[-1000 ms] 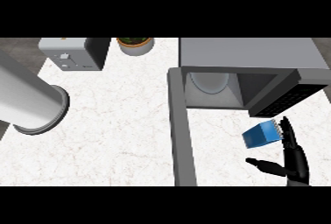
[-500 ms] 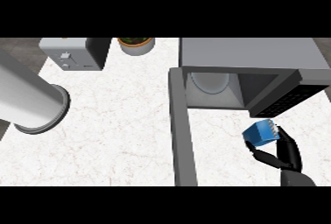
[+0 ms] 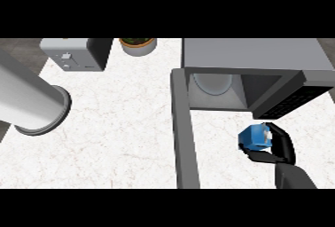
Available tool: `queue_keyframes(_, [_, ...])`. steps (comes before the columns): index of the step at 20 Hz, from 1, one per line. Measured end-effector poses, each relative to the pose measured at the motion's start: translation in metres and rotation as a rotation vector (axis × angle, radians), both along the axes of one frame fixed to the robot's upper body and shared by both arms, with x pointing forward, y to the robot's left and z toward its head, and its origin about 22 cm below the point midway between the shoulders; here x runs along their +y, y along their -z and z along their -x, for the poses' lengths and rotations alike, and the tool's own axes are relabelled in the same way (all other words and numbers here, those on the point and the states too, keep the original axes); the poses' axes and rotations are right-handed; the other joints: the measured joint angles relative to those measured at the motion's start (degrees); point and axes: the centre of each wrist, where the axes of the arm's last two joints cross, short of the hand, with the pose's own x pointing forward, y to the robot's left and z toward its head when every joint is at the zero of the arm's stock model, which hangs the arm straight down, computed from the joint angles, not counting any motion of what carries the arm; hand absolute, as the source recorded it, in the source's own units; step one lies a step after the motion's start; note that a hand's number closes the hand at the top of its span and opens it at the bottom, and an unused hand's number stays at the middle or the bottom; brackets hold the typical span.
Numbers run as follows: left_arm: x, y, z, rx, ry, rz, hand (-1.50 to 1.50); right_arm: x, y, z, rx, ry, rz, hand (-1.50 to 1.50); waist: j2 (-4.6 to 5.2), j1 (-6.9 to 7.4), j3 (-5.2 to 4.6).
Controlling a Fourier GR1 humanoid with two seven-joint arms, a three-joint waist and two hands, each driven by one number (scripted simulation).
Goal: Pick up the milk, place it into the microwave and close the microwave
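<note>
White, faintly veined marble-patterned bench (image 3: 118, 128), seen from above. The right robot hand (image 3: 274, 148), black and glossy, has its fingers and thumb curled round the milk (image 3: 255, 136), a small blue carton with a pale top; no lettering on it can be read. The carton is held just in front of the microwave (image 3: 255, 66), a grey box with a flat matt top. Its cavity is open, showing a round pale turntable plate (image 3: 211, 83) inside. The microwave door (image 3: 183, 133) is swung out towards the viewer as a long grey slab; the dark control panel (image 3: 288, 104) bears no legible markings. At the far left stand a grey boxy toaster (image 3: 72, 54) and a potted plant (image 3: 137, 45) in a pale round pot. A smooth pale cylinder on a round grey base stands at the left edge; the left hand is out of view.
</note>
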Motion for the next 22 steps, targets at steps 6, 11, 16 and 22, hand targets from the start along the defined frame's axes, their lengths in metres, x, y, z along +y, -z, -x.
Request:
queue_keyframes(6, [-0.001,0.001,0.001,0.0,0.002,0.021,-1.5,0.033,0.002,-0.013,-0.005,-0.115,-0.018,1.5,0.07,-0.15,0.05])
queue_keyframes(11, [0.001,-0.001,0.0,-0.001,-0.002,0.022,-1.5,0.059,-0.005,-0.032,-0.026,-0.196,-0.006,1.5,0.06,-0.35,0.02])
queue_keyframes(16, [0.001,0.0,-0.001,0.006,-0.001,0.036,-1.5,0.074,-0.021,-0.056,-0.067,-0.208,0.028,1.5,0.08,-0.45,0.0])
queue_keyframes(22, [0.005,-0.001,0.002,-0.001,0.009,0.039,-1.5,0.077,-0.055,-0.094,-0.104,-0.2,0.068,1.5,0.12,-0.22,-0.02])
